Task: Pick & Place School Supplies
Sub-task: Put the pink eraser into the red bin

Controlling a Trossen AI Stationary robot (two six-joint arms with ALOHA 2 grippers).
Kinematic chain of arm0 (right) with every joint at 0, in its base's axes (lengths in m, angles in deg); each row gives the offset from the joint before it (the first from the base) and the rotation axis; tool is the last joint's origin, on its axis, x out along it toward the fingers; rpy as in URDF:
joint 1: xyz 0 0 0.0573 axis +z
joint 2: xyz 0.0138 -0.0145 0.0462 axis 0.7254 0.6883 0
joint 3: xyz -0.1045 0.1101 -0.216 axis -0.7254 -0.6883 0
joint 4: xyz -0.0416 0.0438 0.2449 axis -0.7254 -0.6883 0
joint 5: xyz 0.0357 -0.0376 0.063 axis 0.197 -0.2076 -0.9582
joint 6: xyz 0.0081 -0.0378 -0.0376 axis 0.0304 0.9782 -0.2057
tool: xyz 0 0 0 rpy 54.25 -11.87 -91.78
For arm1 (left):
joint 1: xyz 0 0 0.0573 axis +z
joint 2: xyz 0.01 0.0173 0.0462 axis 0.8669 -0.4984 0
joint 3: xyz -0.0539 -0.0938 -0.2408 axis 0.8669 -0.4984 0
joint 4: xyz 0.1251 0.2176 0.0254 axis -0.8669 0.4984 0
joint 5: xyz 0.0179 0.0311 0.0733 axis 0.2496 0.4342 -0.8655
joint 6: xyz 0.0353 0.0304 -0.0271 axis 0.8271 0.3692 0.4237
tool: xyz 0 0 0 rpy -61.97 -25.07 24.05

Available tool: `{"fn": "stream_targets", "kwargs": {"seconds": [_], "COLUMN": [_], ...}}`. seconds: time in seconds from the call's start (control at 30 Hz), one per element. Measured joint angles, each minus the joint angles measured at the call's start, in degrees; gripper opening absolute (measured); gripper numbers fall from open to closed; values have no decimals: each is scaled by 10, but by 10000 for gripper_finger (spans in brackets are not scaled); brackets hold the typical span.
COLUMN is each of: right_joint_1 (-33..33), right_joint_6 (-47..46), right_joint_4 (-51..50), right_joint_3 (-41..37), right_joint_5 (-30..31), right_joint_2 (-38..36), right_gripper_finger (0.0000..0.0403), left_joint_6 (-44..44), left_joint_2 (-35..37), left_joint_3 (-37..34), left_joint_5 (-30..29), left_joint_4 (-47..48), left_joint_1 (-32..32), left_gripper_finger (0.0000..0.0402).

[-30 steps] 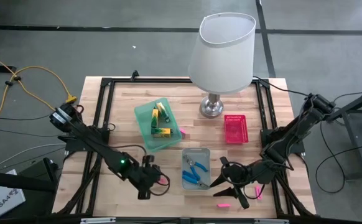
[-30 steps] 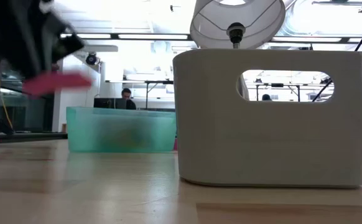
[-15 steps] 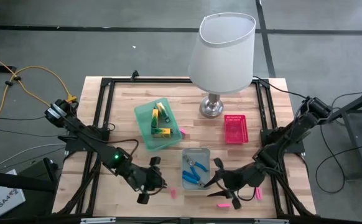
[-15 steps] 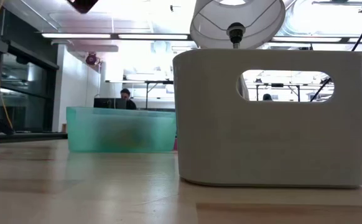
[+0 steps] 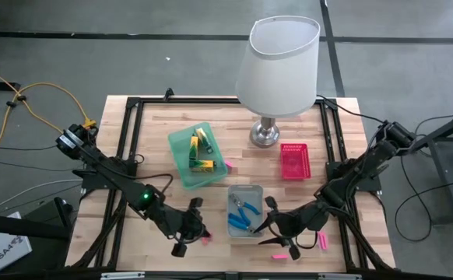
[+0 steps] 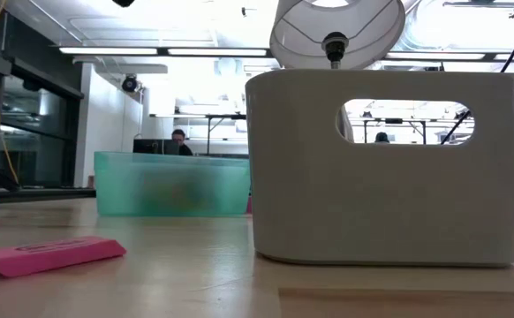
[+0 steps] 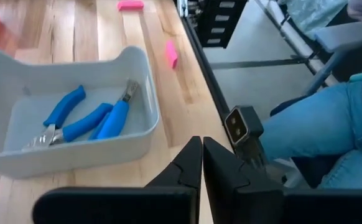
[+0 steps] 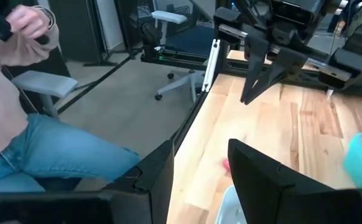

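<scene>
The left gripper [image 5: 186, 233] hovers over the front of the pale wooden table [image 5: 149, 155], left of the grey plastic tray [image 5: 246, 194]. Its two dark fingers [image 7: 190, 163] are pressed together with nothing between them. A small flat pink bar [image 5: 206, 239] lies on the wood just beside this gripper; in the low view the same bar [image 6: 49, 254] is a thin, rectangular bright pink slab lying flat on the tabletop, with faint lettering on its side.

The right gripper [image 5: 277, 233] hangs at the right edge of the grey tray, near the front of the table. Its fingers [image 8: 259, 174] stand apart with a clear gap and hold nothing. Two more pink bars lie close to it on the wood: one [image 5: 279, 255] near the table's front edge and one [image 5: 322, 240] to the gripper's right.

Inside the grey tray lie the blue-handled pliers [image 7: 75, 118] and another blue-handled tool [image 7: 116, 115], side by side, their metal tips bare and their grips a smooth bright blue. Yellow-and-green pieces [image 5: 201, 152] rest in the translucent green plastic tray [image 5: 181, 167] farther back. A red-pink mesh tray [image 5: 293, 160] sits to the right of the white-shaded lamp [image 5: 282, 58]. A seated person in blue jeans [image 8: 50, 155] is beyond the table edge.
</scene>
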Motion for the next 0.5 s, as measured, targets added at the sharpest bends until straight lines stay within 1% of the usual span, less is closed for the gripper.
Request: {"fn": "stream_targets", "kwargs": {"seconds": [0.2,0.3,0.4,0.5], "right_joint_1": [1,1,1,1], "right_joint_6": [-21,-25,-34,-42], "right_joint_4": [-4,-4,-5,-10], "right_joint_3": [0,0,0,0], "right_joint_5": [-1,-1,-1,-1], "right_joint_2": [0,0,0,0], "right_gripper_finger": [144,144,144,144], "left_joint_6": [-40,-44,-78,-131], "left_joint_2": [0,0,0,-5], "left_joint_3": [0,0,0,0], "left_joint_5": [0,0,-4,-5], "left_joint_4": [36,40,49,62], "left_joint_1": [0,0,0,0], "left_gripper_finger": [2,3,16,43]}}
